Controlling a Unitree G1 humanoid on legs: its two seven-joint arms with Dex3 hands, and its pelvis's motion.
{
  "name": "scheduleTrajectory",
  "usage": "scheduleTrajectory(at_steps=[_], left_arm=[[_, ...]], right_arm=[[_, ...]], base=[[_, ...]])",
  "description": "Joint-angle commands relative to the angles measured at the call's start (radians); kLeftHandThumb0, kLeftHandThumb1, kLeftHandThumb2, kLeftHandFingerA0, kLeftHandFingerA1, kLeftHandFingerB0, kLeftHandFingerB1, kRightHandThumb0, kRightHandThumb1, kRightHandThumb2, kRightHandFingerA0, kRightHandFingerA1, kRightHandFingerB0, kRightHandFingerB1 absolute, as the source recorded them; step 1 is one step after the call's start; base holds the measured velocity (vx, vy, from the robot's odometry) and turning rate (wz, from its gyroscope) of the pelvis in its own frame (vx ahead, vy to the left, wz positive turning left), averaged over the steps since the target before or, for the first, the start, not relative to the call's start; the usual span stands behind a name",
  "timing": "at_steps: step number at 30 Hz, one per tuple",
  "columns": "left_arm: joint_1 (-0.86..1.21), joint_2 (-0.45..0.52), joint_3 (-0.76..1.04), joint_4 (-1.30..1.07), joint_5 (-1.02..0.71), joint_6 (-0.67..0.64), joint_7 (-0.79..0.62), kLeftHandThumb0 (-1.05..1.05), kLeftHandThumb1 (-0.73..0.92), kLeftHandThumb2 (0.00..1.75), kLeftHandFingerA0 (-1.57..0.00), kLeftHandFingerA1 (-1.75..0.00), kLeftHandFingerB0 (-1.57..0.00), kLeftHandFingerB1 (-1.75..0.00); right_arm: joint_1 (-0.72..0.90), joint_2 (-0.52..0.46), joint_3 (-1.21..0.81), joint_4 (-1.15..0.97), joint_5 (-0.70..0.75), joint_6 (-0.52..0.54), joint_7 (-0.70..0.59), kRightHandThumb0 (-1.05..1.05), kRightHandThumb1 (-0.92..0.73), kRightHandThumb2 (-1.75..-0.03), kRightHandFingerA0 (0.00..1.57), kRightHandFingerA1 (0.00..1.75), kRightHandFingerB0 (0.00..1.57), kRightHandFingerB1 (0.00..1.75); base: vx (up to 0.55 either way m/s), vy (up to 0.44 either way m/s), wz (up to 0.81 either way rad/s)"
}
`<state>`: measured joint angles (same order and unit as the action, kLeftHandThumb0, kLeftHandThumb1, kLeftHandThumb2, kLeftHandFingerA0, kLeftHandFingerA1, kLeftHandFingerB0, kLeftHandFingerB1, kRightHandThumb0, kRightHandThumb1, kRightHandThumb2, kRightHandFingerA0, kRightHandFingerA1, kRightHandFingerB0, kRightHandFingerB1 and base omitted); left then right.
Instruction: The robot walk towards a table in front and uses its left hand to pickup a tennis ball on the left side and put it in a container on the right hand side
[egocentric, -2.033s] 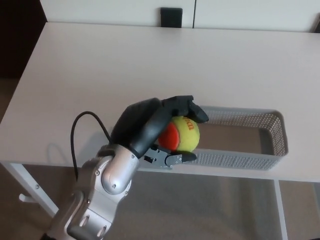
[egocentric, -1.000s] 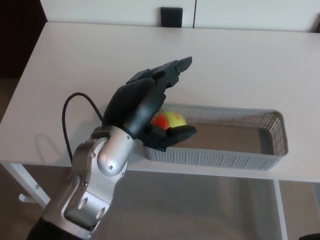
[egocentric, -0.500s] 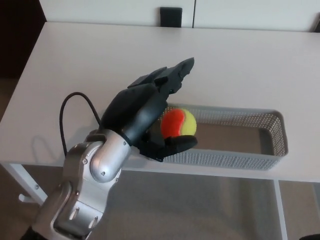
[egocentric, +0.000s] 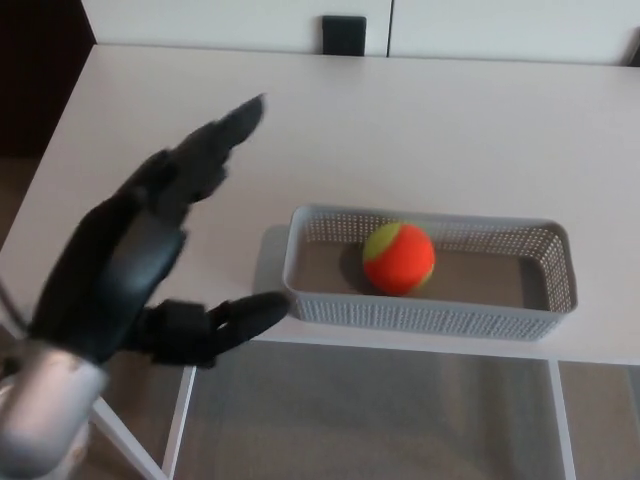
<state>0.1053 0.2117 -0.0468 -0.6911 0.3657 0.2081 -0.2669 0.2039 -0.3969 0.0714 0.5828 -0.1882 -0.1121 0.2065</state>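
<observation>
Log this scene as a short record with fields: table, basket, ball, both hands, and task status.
table: white
basket: grey, perforated, at the table's near edge
tennis ball: orange and yellow, lying inside the basket, left of its middle
left hand: open, holding nothing, left of the basket
right hand: not in view
status: ball already in the basket

Even, soft daylight; moderately bright.
Left hand (egocentric: 120, 270) near the lens, motion-blurred at the fingers; container (egocentric: 430, 315) sharp, throwing a soft shadow leftward onto the pale table (egocentric: 450, 130).
</observation>
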Motion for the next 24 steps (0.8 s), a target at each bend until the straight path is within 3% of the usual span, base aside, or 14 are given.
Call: scheduleTrajectory(at_steps=[1,3,4,6,8,9,14,18,19,20,21,22,23,24], left_arm=[[0.558,0.014,0.598,-0.235,-0.915,-0.283,-0.348,-0.75,0.42,0.77,-0.20,-0.48,-0.16,-0.39],[0.763,-0.031,0.714,-0.083,-1.080,-0.397,-0.565,-0.73,0.42,0.75,-0.24,-0.48,-0.20,-0.39],[0.800,-0.034,0.733,-0.031,-1.078,-0.398,-0.624,-0.66,0.42,0.80,-0.30,-0.51,-0.33,-0.49],[0.834,-0.019,0.736,0.120,-1.014,-0.417,-0.725,-0.64,0.43,0.82,-0.42,-0.56,-0.39,-0.51],[0.833,-0.002,0.727,0.186,-0.974,-0.430,-0.753,-0.63,0.43,0.83,-0.46,-0.58,-0.38,-0.51],[0.822,0.015,0.710,0.238,-0.937,-0.446,-0.757,-0.58,0.54,0.56,-0.56,-0.50,-0.46,-0.42],[0.781,0.090,0.648,0.390,-0.803,-0.481,-0.750,-0.59,0.55,0.56,-0.57,-0.51,-0.44,-0.42],[0.749,0.161,0.509,0.493,-0.567,-0.469,-0.612,-0.53,0.56,0.57,-0.54,-0.50,-0.41,-0.41],[0.728,0.168,0.475,0.533,-0.515,-0.486,-0.574,-0.35,0.54,0.62,-0.48,-0.54,-0.39,-0.47],[0.719,0.172,0.459,0.554,-0.495,-0.497,-0.559,-0.35,0.54,0.62,-0.48,-0.54,-0.39,-0.47],[0.624,0.178,0.356,0.685,-0.322,-0.477,-0.410,-0.58,0.43,0.82,-0.48,-0.59,-0.32,-0.49],[0.563,0.177,0.299,0.776,-0.234,-0.478,-0.327,-0.59,0.44,0.82,-0.45,-0.58,-0.30,-0.49],[0.532,0.174,0.278,0.832,-0.213,-0.492,-0.297,-0.59,0.44,0.82,-0.45,-0.58,-0.30,-0.49],[0.495,0.166,0.251,0.882,-0.175,-0.483,-0.244,-0.59,0.57,0.57,-0.44,-0.46,-0.38,-0.39]], right_arm=[[0.001,0.004,-0.008,0.068,0.009,-0.029,-0.010,-0.14,-0.68,-0.60,0.40,0.57,0.39,0.47],[0.015,0.003,-0.006,0.076,0.004,-0.044,-0.019,-0.14,-0.68,-0.60,0.41,0.58,0.38,0.46],[0.024,0.005,-0.007,0.074,0.006,-0.043,-0.019,-0.10,-0.51,-0.90,0.36,0.62,0.27,0.54],[0.031,0.012,-0.012,0.074,0.015,-0.028,-0.018,-0.11,-0.51,-0.90,0.35,0.62,0.27,0.54],[0.024,0.013,-0.011,0.082,0.013,-0.021,-0.019,-0.11,-0.50,-0.89,0.34,0.61,0.27,0.54],[0.016,0.014,-0.010,0.093,0.012,-0.025,-0.020,-0.10,-0.50,-0.90,0.35,0.62,0.27,0.55],[-0.009,0.021,-0.008,0.129,0.011,-0.037,-0.025,-0.10,-0.50,-0.90,0.35,0.62,0.27,0.55],[-0.008,0.030,-0.007,0.149,0.008,-0.054,-0.038,-0.10,-0.50,-0.90,0.37,0.63,0.28,0.55],[-0.007,0.030,-0.011,0.145,0.012,-0.050,-0.036,-0.11,-0.51,-0.91,0.34,0.62,0.27,0.55],[-0.007,0.030,-0.012,0.144,0.014,-0.049,-0.035,-0.11,-0.51,-0.91,0.34,0.62,0.27,0.55],[-0.013,0.028,-0.013,0.145,0.012,-0.050,-0.038,-0.11,-0.51,-0.90,0.36,0.62,0.28,0.55],[-0.015,0.027,-0.014,0.148,0.010,-0.054,-0.040,-0.10,-0.50,-0.90,0.36,0.62,0.29,0.55],[-0.015,0.025,-0.014,0.151,0.009,-0.058,-0.041,-0.10,-0.50,-0.90,0.36,0.62,0.29,0.55],[-0.019,0.025,-0.014,0.159,0.008,-0.061,-0.041,-0.10,-0.50,-0.90,0.36,0.63,0.29,0.55]], base=[[0.00,0.000,0.00],[0.00,0.000,0.00],[0.00,0.000,0.00],[0.00,0.000,0.00],[0.00,0.000,0.00],[0.00,0.000,0.00],[0.00,0.000,0.00],[0.00,0.000,0.00],[0.00,0.000,0.00],[0.00,0.000,0.00],[0.00,0.000,0.00],[0.00,0.000,0.00],[0.00,0.000,0.00],[0.00,0.000,0.00]])
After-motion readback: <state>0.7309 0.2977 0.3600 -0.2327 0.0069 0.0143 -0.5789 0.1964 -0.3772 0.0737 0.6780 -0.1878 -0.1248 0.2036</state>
